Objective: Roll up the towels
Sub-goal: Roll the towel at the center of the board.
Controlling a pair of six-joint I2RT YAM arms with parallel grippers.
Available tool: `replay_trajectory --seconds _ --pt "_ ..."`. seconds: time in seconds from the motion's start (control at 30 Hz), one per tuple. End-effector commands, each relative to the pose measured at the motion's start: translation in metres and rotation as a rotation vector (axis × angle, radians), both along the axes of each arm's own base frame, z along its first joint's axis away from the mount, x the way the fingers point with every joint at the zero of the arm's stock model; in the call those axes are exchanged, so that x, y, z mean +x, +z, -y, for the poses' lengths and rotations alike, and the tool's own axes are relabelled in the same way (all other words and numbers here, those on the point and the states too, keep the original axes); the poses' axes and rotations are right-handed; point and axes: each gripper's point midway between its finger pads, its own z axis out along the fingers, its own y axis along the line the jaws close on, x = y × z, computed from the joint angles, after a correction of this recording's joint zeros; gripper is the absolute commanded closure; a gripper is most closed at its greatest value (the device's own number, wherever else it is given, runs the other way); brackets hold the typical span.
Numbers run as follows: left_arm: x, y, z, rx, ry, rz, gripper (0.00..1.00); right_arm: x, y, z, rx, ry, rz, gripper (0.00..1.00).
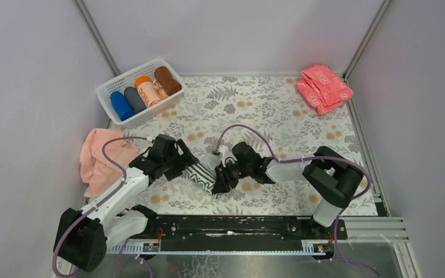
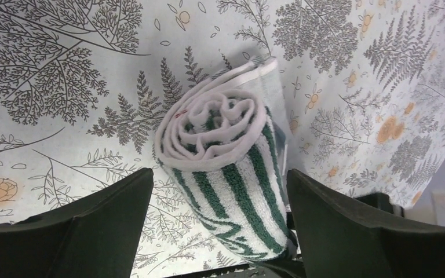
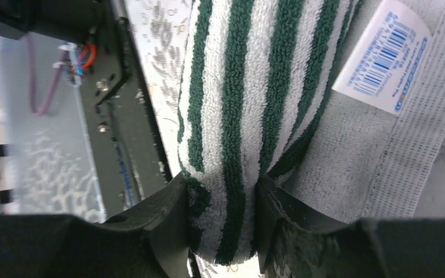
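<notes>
The dark-green-and-white striped towel (image 1: 200,174) lies mostly rolled on the floral table between both grippers. In the left wrist view its spiral end (image 2: 214,130) faces the camera. My left gripper (image 2: 220,176) is open, its fingers (image 2: 98,223) on either side of the roll and apart from it. My right gripper (image 3: 220,202) is shut on the other end of the striped roll (image 3: 237,104); a flat tail with a barcode label (image 3: 385,61) lies beside it. A pale pink towel (image 1: 95,159) lies crumpled at the left. A rust-brown roll (image 1: 167,80) sits in the basket.
A white basket (image 1: 107,87) at the back left holds blue, grey, orange and brown rolls. A stack of folded coral-pink towels (image 1: 324,87) lies at the back right corner. Grey walls close the sides; the black mounting rail (image 1: 232,225) runs along the near edge.
</notes>
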Motion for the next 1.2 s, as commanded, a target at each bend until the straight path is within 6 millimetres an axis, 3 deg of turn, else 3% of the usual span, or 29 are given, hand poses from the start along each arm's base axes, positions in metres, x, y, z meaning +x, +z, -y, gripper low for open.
replay_trajectory --seconds 0.0,0.33,0.53,0.63,0.73,0.93,1.17 --pt "-0.011 -0.002 -0.001 -0.025 0.01 -0.022 0.15 -0.048 -0.014 0.015 0.036 0.079 -0.357 0.85" --pt "-0.008 -0.03 0.004 -0.018 0.005 -0.085 0.17 -0.039 -0.034 0.022 0.072 -0.024 -0.56 0.86" --pt "-0.019 -0.058 -0.003 0.02 0.003 -0.141 0.34 -0.031 -0.036 0.022 0.023 -0.058 -0.523 0.81" --pt "-0.024 -0.069 -0.006 0.046 -0.004 -0.169 0.44 -0.023 -0.034 0.027 -0.038 -0.081 -0.454 0.75" --pt "-0.025 -0.074 -0.007 0.063 -0.018 -0.185 0.53 -0.014 -0.023 0.032 -0.079 -0.096 -0.352 0.6" --pt "-0.025 -0.076 -0.008 0.075 -0.032 -0.195 0.56 0.006 0.004 0.042 -0.249 -0.155 -0.052 0.3" --pt "-0.025 -0.074 -0.007 0.081 -0.046 -0.199 0.56 0.015 0.05 0.044 -0.403 -0.191 0.338 0.18"
